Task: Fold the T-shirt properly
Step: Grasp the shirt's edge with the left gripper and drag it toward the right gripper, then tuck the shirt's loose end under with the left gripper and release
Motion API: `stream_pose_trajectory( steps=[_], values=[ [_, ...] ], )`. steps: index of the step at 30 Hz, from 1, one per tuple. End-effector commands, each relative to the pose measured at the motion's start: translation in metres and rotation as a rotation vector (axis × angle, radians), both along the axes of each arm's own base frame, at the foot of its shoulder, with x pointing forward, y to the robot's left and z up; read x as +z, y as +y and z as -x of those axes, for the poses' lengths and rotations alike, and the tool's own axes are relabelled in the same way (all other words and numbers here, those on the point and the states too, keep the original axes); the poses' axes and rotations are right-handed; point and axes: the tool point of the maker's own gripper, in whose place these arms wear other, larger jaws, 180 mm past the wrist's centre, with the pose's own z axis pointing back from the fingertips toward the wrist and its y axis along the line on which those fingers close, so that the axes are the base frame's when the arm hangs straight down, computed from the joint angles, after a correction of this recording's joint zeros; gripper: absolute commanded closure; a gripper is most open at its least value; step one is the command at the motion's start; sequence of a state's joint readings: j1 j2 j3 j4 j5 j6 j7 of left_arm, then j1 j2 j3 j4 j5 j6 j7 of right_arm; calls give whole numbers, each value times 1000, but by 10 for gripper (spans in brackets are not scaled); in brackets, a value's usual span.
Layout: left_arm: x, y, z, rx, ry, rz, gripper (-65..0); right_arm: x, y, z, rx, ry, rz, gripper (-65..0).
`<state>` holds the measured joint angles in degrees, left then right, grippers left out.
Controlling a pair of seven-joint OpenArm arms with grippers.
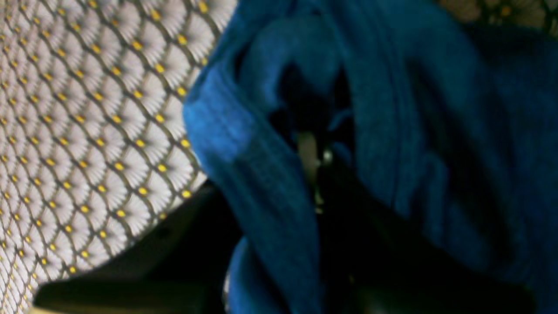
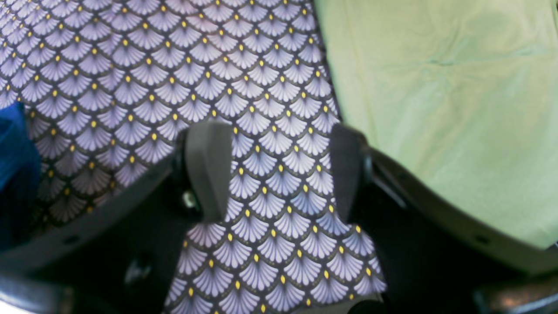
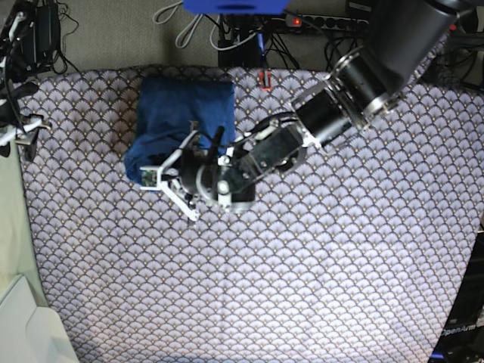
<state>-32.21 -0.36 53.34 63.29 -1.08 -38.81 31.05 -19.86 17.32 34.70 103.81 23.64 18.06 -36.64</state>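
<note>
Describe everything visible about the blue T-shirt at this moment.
The T-shirt is plain medium-blue soft knit, no print visible. It lies as a compact folded bundle on the fan-patterned tablecloth, toward the far side in the base view. Its near edge is bunched into thick folds. The left gripper sits at that edge; the left wrist view shows fabric wrapped around its fingers, though blur hides the jaws. The right gripper is open and clear of it.

Scale-patterned tablecloth (image 3: 302, 265), pale green sheet (image 2: 444, 96), perhaps cables (image 3: 249, 34) behind.

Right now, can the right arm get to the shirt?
Probably not without moving. The right gripper hangs open over bare patterned cloth, with only an edge of the shirt off to its side. Nothing blocks the way. The left gripper is already at the shirt.
</note>
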Motion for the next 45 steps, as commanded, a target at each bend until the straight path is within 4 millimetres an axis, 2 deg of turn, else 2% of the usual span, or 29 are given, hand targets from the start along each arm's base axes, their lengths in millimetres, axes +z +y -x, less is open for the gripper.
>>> stream_pose_trajectory(
  steps=[1,10,12,14,19,23,27,30,32,35,40,43,45],
  values=[
    [20,-12,-9,-7,-26,54,-2,15,-3,-7,13,-49,26,-365],
    [-3,6,-15,47,13,-2,-9,21,-2,-15,16,-74,25,-365],
    [-5,9,-17,53,14,-7,-54,21,-1,-15,16,-74,23,-365],
    [-6,11,-17,56,14,-11,-143,21,-1,-15,16,-74,23,-365],
    [9,15,-36,126,14,49,-468,21,-1,-15,16,-74,23,-365],
    [28,23,-60,218,13,120,-644,18,4,-17,33,-68,18,-365],
    [46,39,-86,325,13,194,-650,17,8,-18,43,-66,13,-365],
    [55,61,-105,412,13,235,-650,18,11,-20,51,-71,13,-365],
    [52,83,-113,480,23,250,-650,17,14,-21,59,-68,9,-365],
    [46,102,-117,543,43,267,-650,18,23,-28,81,-80,0,-365],
    [31,110,-107,557,71,249,-650,12,36,-32,114,-70,-17,-365],
    [28,101,-101,548,87,260,-650,10,39,-33,120,-70,-25,-365],
    [31,88,-97,535,98,281,-650,8,42,-32,116,-71,-38,-365]
  ],
)
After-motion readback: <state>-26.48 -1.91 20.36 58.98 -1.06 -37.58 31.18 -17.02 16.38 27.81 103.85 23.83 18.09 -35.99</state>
